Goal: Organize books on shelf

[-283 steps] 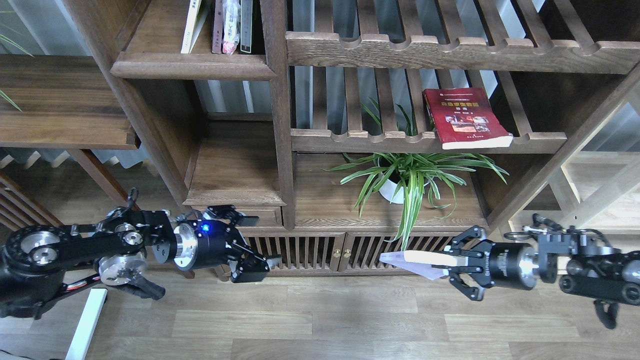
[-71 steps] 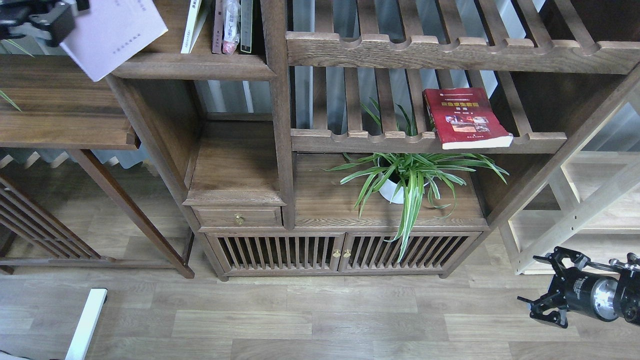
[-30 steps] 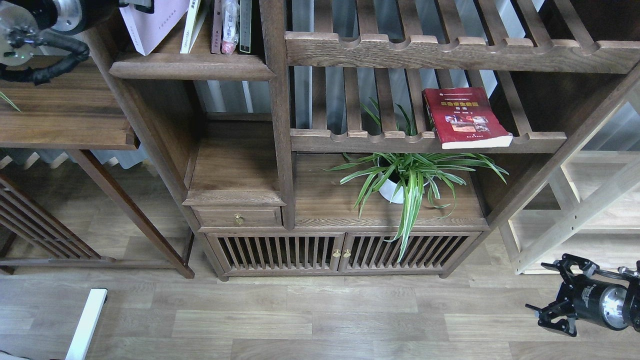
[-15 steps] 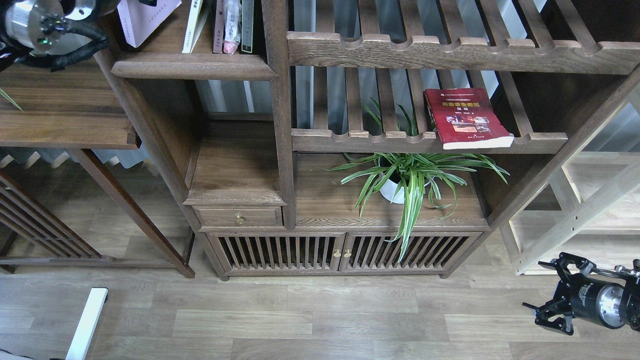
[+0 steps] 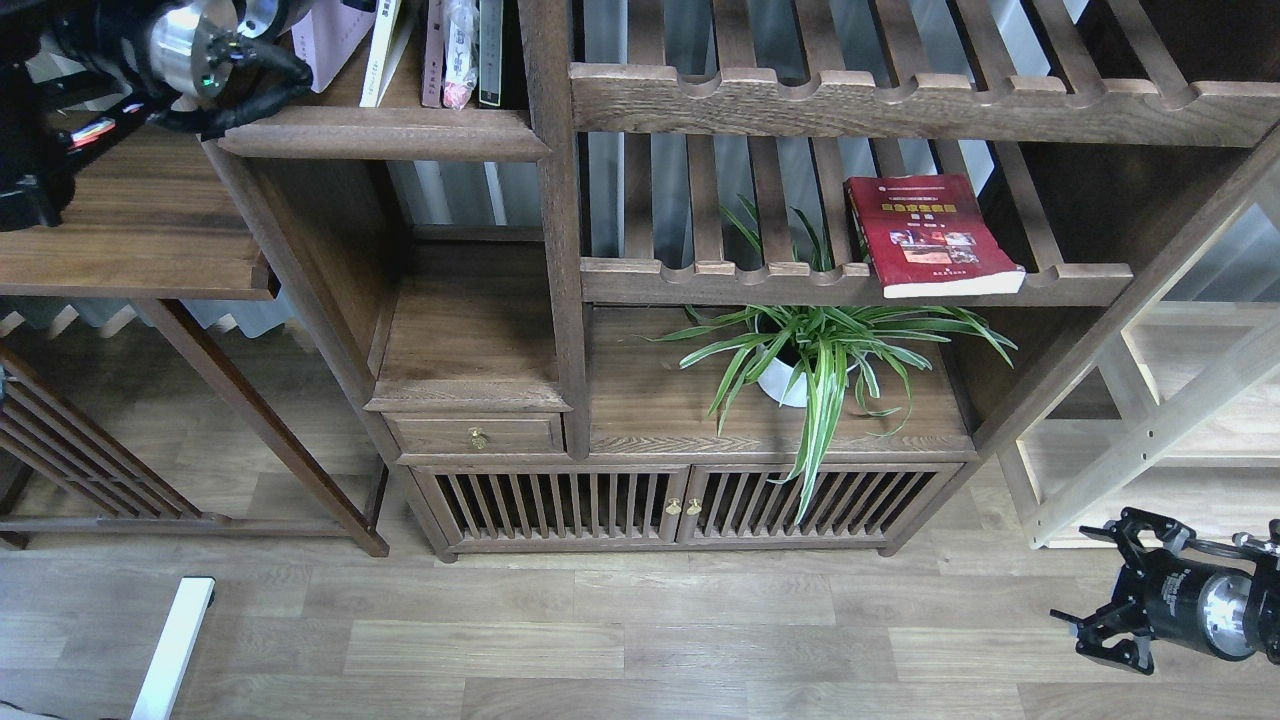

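At the far left, the left arm (image 5: 190, 40) reached up to the shelf (image 5: 385, 130); its gripper ran out of the top edge, so I could not tell its grip. The pale pink book (image 5: 330, 35) stood just right of it, upright, beside the standing books (image 5: 455, 50). The red book (image 5: 930, 235) lay flat, well right. The right gripper (image 5: 1105, 590) hung open, low.

The left arm (image 5: 190, 45) reaches up to the shelf (image 5: 385, 133) at the top left. A pale pink book (image 5: 335, 35) stands there by it, next to more books (image 5: 455, 50). The left pincer's tip is cut off by the picture's top edge. A red book (image 5: 930, 235) lies flat on a slatted rack (image 5: 850, 285), above a green plant (image 5: 820, 350). The right pincer (image 5: 1100, 585) hangs low over the floor, fingers spread, holding nothing.
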Robot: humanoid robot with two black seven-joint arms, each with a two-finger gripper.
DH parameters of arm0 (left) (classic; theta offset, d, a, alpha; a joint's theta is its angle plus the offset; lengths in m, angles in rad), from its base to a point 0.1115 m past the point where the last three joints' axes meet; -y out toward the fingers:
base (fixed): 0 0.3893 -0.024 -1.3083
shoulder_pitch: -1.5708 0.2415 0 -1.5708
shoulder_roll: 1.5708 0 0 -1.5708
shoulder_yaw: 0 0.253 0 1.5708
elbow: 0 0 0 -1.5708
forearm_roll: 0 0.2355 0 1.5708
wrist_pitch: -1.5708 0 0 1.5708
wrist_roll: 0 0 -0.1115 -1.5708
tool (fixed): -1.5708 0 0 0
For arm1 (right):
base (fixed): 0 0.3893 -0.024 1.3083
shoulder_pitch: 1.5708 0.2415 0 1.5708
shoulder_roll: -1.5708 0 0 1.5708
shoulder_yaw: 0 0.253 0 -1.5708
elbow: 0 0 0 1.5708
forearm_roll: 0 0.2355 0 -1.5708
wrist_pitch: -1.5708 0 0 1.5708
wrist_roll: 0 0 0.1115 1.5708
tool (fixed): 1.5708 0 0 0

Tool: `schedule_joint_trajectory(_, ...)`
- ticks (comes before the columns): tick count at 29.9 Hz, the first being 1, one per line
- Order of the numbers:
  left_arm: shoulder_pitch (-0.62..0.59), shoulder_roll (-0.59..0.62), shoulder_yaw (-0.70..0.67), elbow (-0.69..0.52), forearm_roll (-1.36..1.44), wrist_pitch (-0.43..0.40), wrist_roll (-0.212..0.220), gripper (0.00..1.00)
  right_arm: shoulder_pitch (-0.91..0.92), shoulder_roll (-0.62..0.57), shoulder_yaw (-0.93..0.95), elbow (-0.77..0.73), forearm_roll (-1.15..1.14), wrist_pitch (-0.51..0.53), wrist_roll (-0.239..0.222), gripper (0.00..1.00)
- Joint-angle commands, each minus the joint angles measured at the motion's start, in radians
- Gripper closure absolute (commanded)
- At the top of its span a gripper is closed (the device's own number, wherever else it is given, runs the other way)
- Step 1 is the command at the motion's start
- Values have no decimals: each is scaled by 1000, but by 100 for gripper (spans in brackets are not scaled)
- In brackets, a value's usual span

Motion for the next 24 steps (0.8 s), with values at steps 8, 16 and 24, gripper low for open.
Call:
schedule_joint_trajectory(8,-2,-34,12,59,-97,44,32,100,2,0,-1,-2,-10,0,0,0)
schedule_joint_trajectory(16,-4,-60,14,125,-144,44,53,100,0,2,-2,-2,-11,0,0,0)
schedule_joint_trajectory(24,-4,-123,15,206,-157,45,73,100,-1,2,-2,-2,-22,0,0,0)
